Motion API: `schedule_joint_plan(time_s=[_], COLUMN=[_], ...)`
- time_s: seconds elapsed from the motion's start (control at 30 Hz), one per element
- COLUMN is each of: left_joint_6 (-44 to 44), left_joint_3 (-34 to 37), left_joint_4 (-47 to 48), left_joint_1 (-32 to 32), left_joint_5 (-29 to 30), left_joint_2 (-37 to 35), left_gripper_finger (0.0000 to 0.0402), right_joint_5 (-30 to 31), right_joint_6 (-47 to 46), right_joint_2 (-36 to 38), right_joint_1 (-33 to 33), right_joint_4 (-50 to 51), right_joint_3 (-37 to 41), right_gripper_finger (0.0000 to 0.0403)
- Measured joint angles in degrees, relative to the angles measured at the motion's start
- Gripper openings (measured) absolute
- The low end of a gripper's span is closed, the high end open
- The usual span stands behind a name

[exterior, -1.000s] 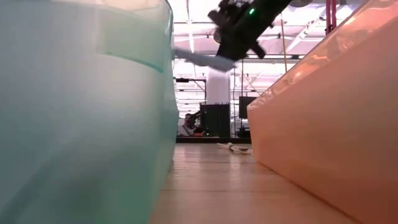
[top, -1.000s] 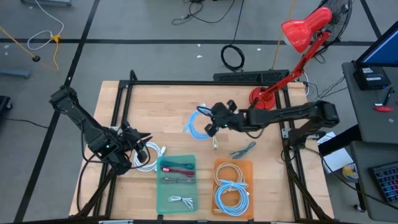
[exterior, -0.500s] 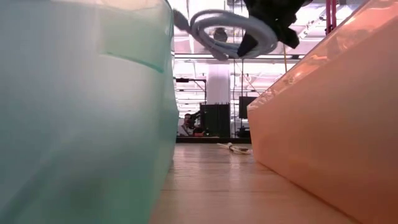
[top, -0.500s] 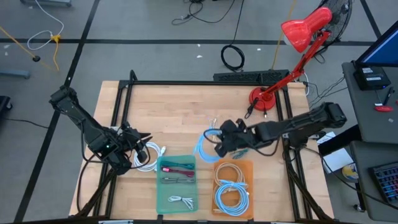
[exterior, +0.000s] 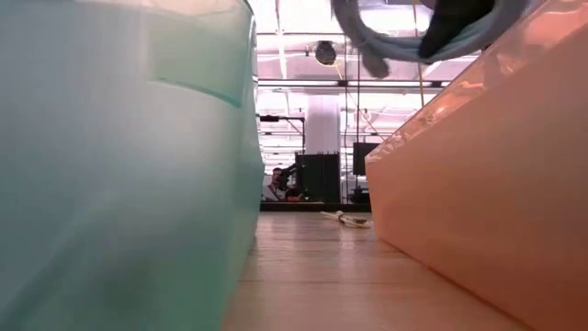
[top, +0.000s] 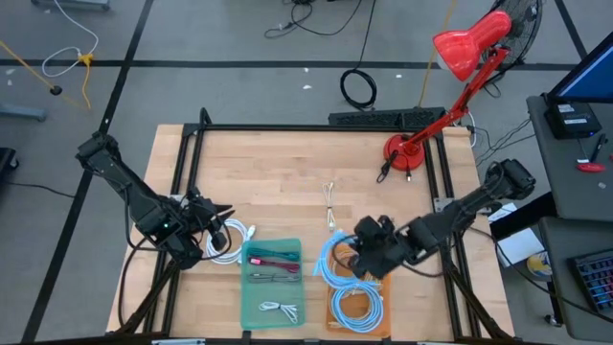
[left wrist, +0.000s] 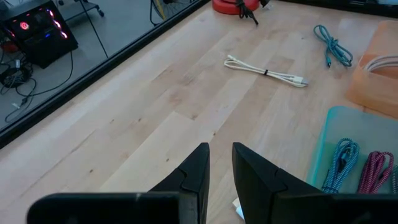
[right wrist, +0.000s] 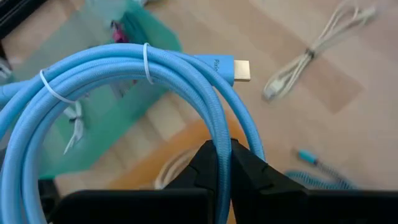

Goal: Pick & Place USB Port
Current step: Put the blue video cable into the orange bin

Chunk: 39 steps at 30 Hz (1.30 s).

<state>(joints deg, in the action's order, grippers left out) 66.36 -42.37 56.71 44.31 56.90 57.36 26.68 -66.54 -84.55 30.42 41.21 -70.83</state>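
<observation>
I've got the right gripper [top: 362, 257] hanging over the orange tray [top: 379, 309], its fingers [right wrist: 247, 168] pinched tight on the coiled blue cable [right wrist: 124, 81]; the coil is off the tabletop [top: 268, 172], above the tray's far-left corner and the gap to the green tray [top: 272, 309]. Its gold plug end points clear of the coil. Left gripper [left wrist: 219, 168] waits raised at the left side of the tabletop by the white cable coil [top: 230, 244], fingers [left wrist: 196, 168] a narrow slit apart, nothing between them. On the bare wood I see a white tied cable [left wrist: 266, 71] and a teal cable [left wrist: 329, 45] beyond the trays. Red lamp [top: 450, 67] stands at the far-right corner.
</observation>
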Motion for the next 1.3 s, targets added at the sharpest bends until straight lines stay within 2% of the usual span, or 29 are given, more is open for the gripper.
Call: schedule_joint_plan(time_s=[0.3,0.57,0.7,0.93,1.13,1.3], left_joint_6=[0.2,0.2,0.2,0.2,-0.1,-0.1], left_joint_3=[0.0,0.0,0.0,0.0,0.0,0.0], left_joint_4=[0.0,0.0,0.0,0.0,0.0,0.0], left_joint_1=[0.0,0.0,0.0,0.0,0.0,0.0], left_joint_5=[0.0,0.0,-0.2,-0.5,-1.6,-1.6], left_joint_2=[0.0,0.0,0.0,0.0,0.0,0.0], left_gripper_finger=[0.0074,0.0074,0.0074,0.0074,0.0074,0.0074], right_joint_5=[0.1,-1.0,-3.5,-4.7,-7.3,-6.2], right_joint_6=[-13.0,-27.6,-31.7,-32.0,-34.9,-36.4], right_joint_2=[0.0,-1.5,-3.9,-7.6,-9.3,-9.4], right_joint_1=[9.2,14.5,14.9,12.9,11.2,10.7], right_joint_4=[1.5,8.3,10.7,11.0,15.5,18.7], right_joint_3=[0.0,0.0,0.0,0.0,0.0,0.0], right_gripper_finger=[0.0008,0.0008,0.0008,0.0008,0.0008,0.0008])
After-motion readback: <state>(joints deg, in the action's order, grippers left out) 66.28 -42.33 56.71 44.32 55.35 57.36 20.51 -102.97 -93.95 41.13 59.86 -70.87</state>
